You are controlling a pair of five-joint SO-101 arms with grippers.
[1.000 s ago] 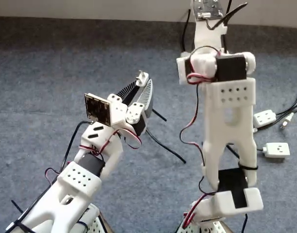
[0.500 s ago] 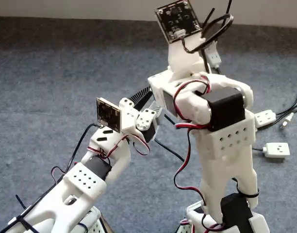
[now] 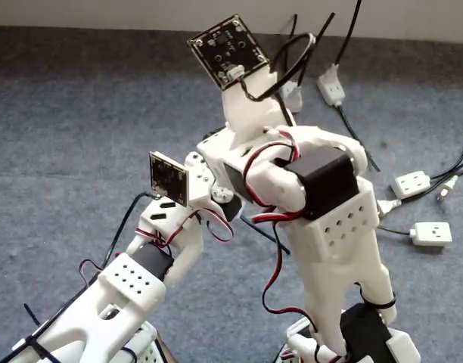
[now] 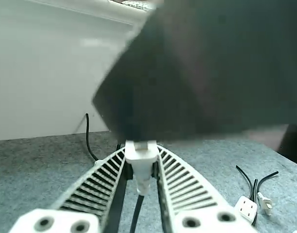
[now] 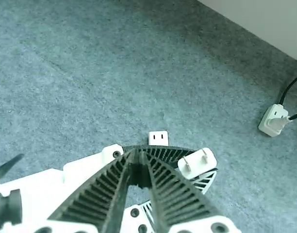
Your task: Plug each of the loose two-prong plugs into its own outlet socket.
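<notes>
Grey carpet-type covering noted over the table, white wall behind. L arm is raised off the table, wrist angled up and fwd. Its jaws are clenched on a white two-prong plug: body gripped nr the tips, cable trailing back between the ribbed fingers. Prongs are left exposed beyond the jaws, judged so that insertion can be made w/o regrasp. R arm is reared high and bent over the L wrist, its camera looking down. R jaws are closed tip to tip, nothing made out between them. A white socket block lies face-up on the table just beyond the held plug, apart from it. A corded outlet and a second outlet lie well apart on the R side. Plug judged not yet mated; alignment of prongs to slots req'd.
</notes>
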